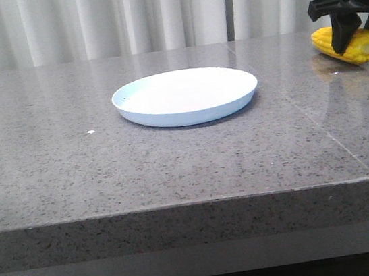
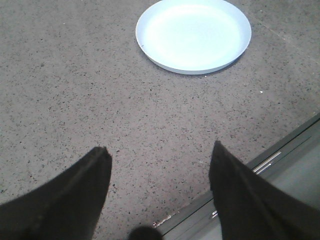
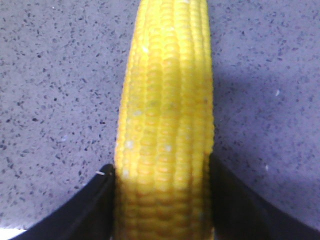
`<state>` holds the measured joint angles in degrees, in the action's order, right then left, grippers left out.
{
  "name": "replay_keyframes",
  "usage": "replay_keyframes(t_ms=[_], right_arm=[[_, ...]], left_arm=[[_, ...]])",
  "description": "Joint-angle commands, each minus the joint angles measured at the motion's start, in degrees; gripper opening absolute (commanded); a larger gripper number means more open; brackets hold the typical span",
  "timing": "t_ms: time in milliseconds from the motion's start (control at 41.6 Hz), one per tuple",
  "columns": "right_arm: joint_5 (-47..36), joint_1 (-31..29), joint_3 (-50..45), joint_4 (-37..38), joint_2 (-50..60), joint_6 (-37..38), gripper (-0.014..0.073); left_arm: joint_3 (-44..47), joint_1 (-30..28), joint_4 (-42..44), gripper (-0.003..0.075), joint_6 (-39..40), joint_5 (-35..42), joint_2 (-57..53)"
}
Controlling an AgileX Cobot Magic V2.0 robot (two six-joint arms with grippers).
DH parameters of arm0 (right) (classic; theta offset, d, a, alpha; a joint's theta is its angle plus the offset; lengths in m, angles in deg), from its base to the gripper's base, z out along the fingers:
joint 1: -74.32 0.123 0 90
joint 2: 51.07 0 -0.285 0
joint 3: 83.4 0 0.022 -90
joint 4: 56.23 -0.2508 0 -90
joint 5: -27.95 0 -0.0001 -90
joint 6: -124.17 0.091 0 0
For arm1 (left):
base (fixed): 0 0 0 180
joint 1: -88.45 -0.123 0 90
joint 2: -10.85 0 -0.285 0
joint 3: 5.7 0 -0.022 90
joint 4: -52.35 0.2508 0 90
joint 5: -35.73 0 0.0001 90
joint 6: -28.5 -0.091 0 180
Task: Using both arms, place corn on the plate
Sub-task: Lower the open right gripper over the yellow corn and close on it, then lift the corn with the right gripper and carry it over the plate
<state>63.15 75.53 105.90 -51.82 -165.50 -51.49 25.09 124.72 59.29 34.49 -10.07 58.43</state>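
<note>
Black fingers of the right gripper (image 3: pixel 162 200) press against both sides of the bright yellow corn cob with its rows of kernels (image 3: pixel 167 120), so the jaws look closed onto it around the thick part of its length. From the front, the same gripper (image 1: pixel 346 25) comes down over the cob (image 1: pixel 349 46) at the far right edge of the grey speckled stone counter (image 1: pixel 174 160); whether the cob rests on the stone or hangs just above it, I cannot tell.

Corn like this should be stiff and fairly light, hard enough to take a firm squeeze without bruising. It is round, though, and the kernels look glossy, so I would expect it to roll or twist in a two-finger pinch if held off-centre. A hold across the middle, with the ridged rows against the pads, seems the safest place, and that is about where the fingers sit.

Out toward the middle of the counter lies the round, shallow, pale blue-white plate (image 1: pixel 186 97), well apart from the cob and with nothing on it.

Over near the front edge, the left gripper (image 2: pixel 160 190) hangs with its dark fingers spread wide, holding nothing, the plate (image 2: pixel 194 35) beyond them.
</note>
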Motion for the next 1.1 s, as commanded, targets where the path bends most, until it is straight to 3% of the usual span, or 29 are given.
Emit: replay_keyframes(t_ms=[0, 264, 697, 865, 1081], right_arm=[[-1.83, 0.25, 1.96, 0.69, 6.38, 0.02, 0.0287], [1.7, 5.36, 1.96, 0.01, 15.71, 0.02, 0.0287], [3.95, 23.85, 1.08, -0.78, 23.5, 0.02, 0.0287], [-1.75, 30.69, -5.19, -0.84, 23.43, 0.02, 0.0287], [-11.65, 32.2, -13.73, -2.61, 22.29, 2.19, 0.0287]], left_arm=[[-1.63, 0.37, 0.21, 0.0421, 0.64, 4.36, 0.0], [-1.63, 0.37, 0.21, 0.0421, 0.64, 4.36, 0.0], [-1.63, 0.37, 0.21, 0.0421, 0.64, 4.36, 0.0], [-1.63, 0.37, 0.21, 0.0421, 0.64, 4.36, 0.0], [-1.63, 0.37, 0.21, 0.0421, 0.64, 4.36, 0.0]])
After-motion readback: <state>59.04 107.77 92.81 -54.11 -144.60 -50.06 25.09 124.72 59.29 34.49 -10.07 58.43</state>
